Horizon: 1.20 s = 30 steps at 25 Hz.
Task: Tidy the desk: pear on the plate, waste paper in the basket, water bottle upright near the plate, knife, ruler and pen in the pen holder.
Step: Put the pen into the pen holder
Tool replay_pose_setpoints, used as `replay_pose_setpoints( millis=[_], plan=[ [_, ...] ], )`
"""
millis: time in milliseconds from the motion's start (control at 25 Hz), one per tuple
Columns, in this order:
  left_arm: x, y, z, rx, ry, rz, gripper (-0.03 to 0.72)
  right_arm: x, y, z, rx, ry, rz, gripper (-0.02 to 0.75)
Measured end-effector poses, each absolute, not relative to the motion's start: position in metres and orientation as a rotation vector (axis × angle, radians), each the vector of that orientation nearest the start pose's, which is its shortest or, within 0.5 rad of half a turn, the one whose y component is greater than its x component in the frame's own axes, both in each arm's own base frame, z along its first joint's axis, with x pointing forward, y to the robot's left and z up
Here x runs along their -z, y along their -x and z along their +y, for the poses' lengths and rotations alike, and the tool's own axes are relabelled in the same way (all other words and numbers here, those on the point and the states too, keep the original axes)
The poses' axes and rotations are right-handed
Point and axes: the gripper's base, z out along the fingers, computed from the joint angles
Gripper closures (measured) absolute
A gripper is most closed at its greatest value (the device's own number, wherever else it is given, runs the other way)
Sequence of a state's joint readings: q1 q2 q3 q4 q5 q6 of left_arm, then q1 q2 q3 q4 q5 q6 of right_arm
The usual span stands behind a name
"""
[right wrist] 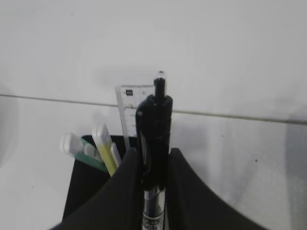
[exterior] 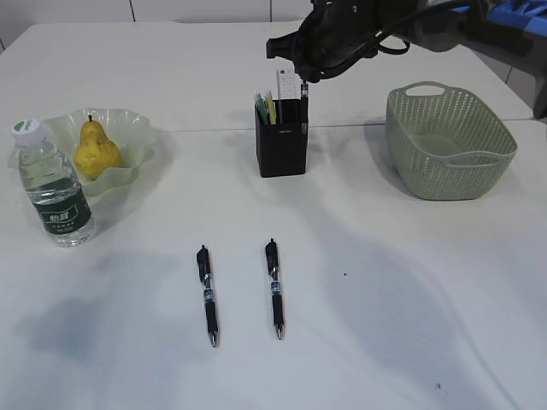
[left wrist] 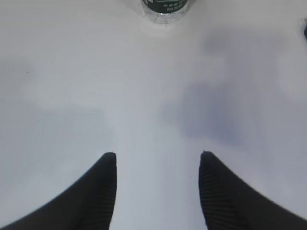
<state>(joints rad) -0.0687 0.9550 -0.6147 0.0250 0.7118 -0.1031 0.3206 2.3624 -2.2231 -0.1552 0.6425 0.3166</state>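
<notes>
The right gripper (right wrist: 153, 167) is pinched narrowly around a black click pen (right wrist: 154, 139), holding it upright over the black square box-shaped pen holder (exterior: 281, 141) in the middle of the white table (exterior: 385, 282). Standing in the holder are a short transparent plastic ruler (right wrist: 130, 112) with printed scale marks too small to read, plus a green and a yellow tool. The left gripper (left wrist: 157, 165) hangs half open over bare table, holding nothing. The yellow pear (exterior: 96, 149) sits on the pale green wavy-rimmed plate (exterior: 137, 128). Just beside the plate, the clear water bottle (exterior: 55, 188) stands upright; its dark green label's white print is illegible. Two more black pens (exterior: 208, 295) (exterior: 273, 289) lie side by side on the table. The sage green lattice basket (exterior: 449, 141) sits at the right.
</notes>
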Motion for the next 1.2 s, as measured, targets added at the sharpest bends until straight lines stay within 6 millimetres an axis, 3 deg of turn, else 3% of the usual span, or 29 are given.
replay_pose_setpoints(
  millis=[640,1200],
  plan=[
    [-0.261,-0.170,-0.007,-0.012,-0.010,2.507,0.304,-0.270,-0.541,0.173,-0.179,0.215,1.874,0.616],
    [-0.261,-0.171,-0.007,-0.011,-0.008,2.503,0.304,-0.243,-0.542,0.176,-0.195,0.285,1.797,0.617]
  ],
)
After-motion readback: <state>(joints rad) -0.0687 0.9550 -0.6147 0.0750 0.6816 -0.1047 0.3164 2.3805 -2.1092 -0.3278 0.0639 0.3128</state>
